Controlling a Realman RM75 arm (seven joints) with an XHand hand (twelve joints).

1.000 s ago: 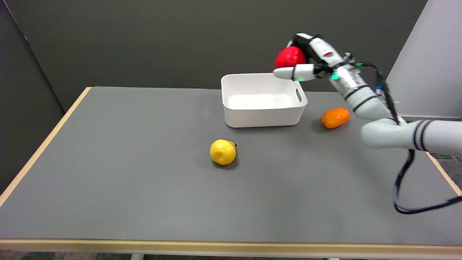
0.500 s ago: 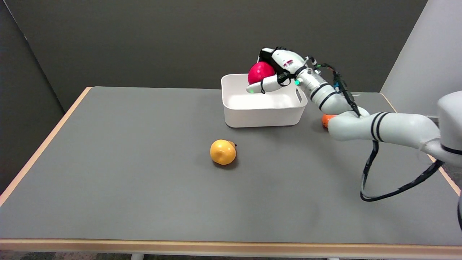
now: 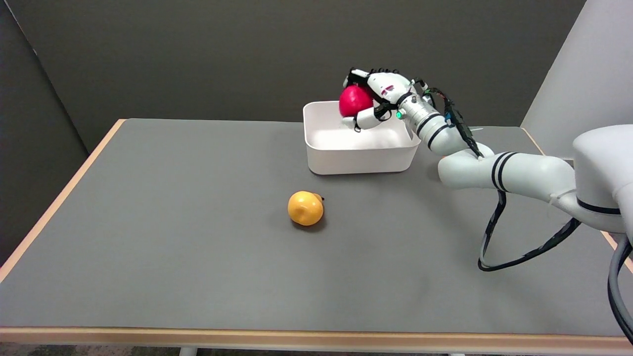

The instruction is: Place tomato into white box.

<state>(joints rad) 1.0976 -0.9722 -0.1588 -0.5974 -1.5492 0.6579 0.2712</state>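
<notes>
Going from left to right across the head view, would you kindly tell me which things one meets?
Yellow fruit → white box → tomato, held over the box by the right hand, whose arm runs off to the right.

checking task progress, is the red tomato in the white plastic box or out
Out, not yet released: the round red tomato is gripped by the right hand, above the rectangular white plastic box, whose visible floor looks bare.
</notes>
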